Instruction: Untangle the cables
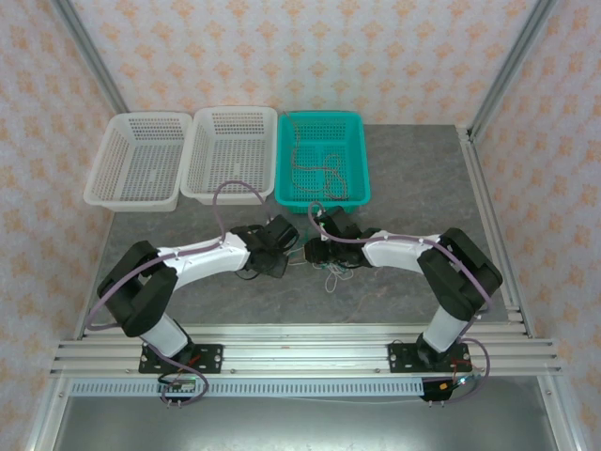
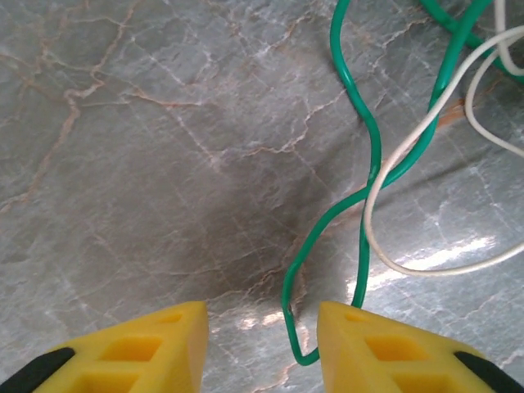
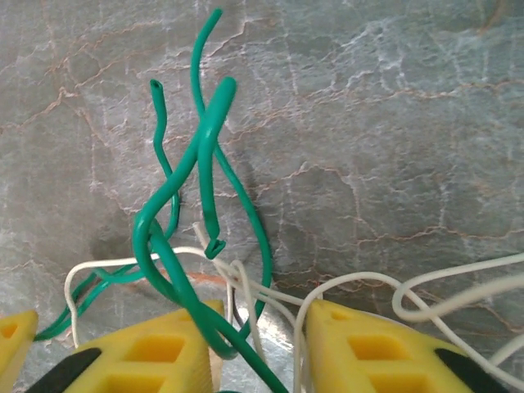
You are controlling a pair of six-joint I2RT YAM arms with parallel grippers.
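Two tools nose to nose at mid-worktop [image 1: 423, 197] in the top view: left tool [image 1: 282, 250] and right tool [image 1: 317, 252], both just beside a small knot of thin cables [image 1: 333, 272]. Can't read finger spacing from up here. Also noted: thin curly reddish-brown cable [image 1: 315, 169] lying alone inside the teal plastic mesh basket [image 1: 322, 115] at the far edge, well apart from the knot.

Left wrist next. Left tool [image 2: 262, 348] released, yellow fingers [image 2: 147, 352] spread, with the hooked end loop of the thin wavy green cable [image 2: 360, 123] resting on the grey marbled worktop [image 2: 123, 123] in the gap, nearer the right-hand finger. Thin white cable [image 2: 409, 147] crossing the green further out. Likely step: pinch that green loop. Centre the loop in the gap first, clench on green only, then draw it off slowly and low, away from the crossing.

Right wrist last. Right tool [image 3: 264, 352] released too, gap far wider than any strand, green cable [image 3: 205, 139] and white cable [image 3: 458, 282] both threading through it. Best to clench on white alone as the anchor. Watch for green caught in the same pinch, likely to tighten the knot.
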